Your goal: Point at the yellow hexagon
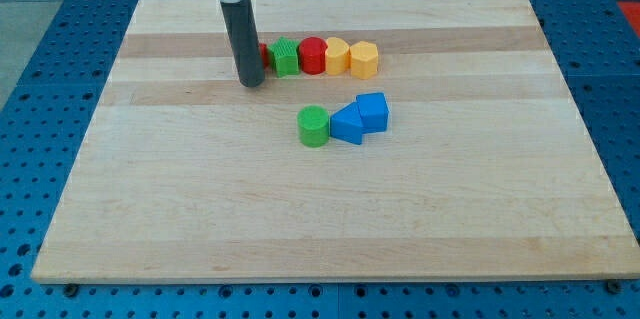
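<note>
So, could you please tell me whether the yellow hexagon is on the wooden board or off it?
On it: the yellow hexagon rests on the wooden board, ending the block row at the view's right; my tip is left of that row.

A row of blocks from green star (286, 57) to yellow hexagon (364, 60) stands in from the wooden table's (200, 219) top edge; the bottom half is open.

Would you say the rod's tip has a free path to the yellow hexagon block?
Probably yes: my tip sits left of the row, and bare wooden board below it leads to the yellow hexagon block at its right end.
</note>
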`<act>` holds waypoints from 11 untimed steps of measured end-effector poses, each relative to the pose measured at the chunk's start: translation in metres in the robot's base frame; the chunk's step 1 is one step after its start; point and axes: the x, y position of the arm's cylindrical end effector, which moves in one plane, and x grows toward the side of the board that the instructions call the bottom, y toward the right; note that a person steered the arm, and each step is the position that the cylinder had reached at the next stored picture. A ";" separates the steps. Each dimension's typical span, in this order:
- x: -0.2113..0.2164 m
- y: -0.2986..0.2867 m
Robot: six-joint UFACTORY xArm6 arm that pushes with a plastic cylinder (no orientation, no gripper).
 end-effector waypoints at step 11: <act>0.001 0.134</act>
